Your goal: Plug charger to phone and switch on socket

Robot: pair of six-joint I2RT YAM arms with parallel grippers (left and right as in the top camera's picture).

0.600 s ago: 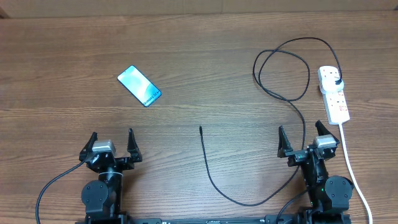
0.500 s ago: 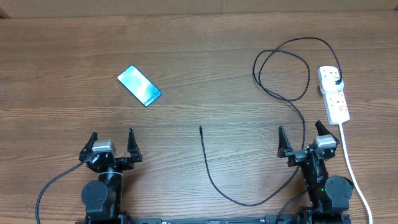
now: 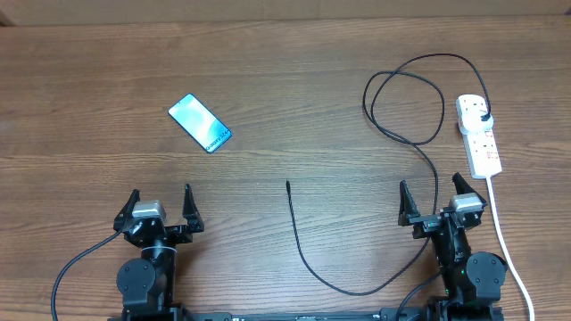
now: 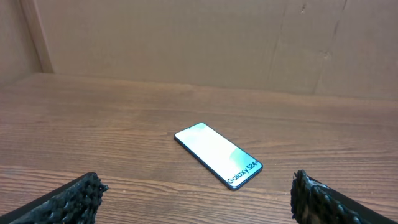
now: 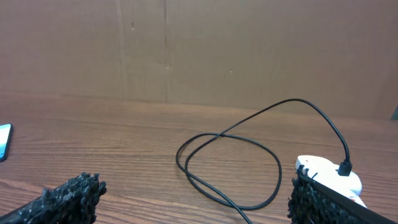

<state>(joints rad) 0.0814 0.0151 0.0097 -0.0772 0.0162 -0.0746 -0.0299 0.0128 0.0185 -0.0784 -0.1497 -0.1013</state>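
Along the near edge of the surface (image 3: pixel 285 71), I hold the left end effector (image 3: pixel 161 190) and right end effector (image 3: pixel 429 182) spread and empty, since the charger tip (image 3: pixel 287 185) lies apart from the phone (image 3: pixel 200 123).

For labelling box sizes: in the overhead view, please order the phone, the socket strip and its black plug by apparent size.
Socket strip, largest
Phone, only a little smaller
Black plug, clearly smallest

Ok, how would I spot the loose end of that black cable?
Start at the white power strip near the table's right edge, where the charger is plugged in. Follow the black cable through its loops and round; its loose tip lies mid-table, bare, touching nothing.
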